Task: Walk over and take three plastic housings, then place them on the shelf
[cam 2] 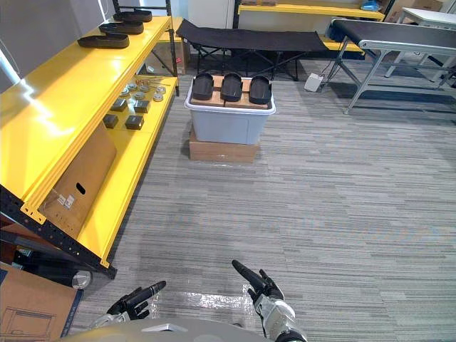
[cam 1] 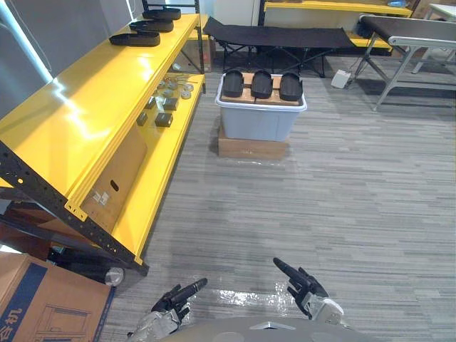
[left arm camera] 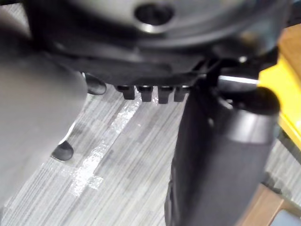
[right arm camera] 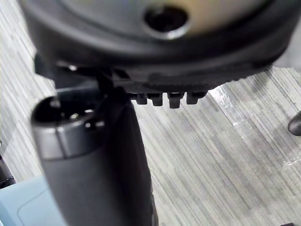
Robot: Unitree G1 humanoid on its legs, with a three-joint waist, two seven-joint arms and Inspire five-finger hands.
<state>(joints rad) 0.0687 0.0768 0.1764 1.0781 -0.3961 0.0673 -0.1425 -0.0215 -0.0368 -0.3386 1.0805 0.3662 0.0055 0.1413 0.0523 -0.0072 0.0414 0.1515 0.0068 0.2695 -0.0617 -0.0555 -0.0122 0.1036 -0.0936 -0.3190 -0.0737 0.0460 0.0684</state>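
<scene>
Left hand and right hand are empty, fingers straight. Robot should walk up square to the housings on the bin.

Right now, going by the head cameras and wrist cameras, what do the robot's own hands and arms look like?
The left hand and the right hand are both dark, almost black, with slim fingers and a thicker, rounded thumb. Each sits on a silver-grey metal wrist section; the right one looks paler, nearly white. Up close in the wrist views the casing is smooth and glossy. I can make out no markings or sleeves.
</scene>
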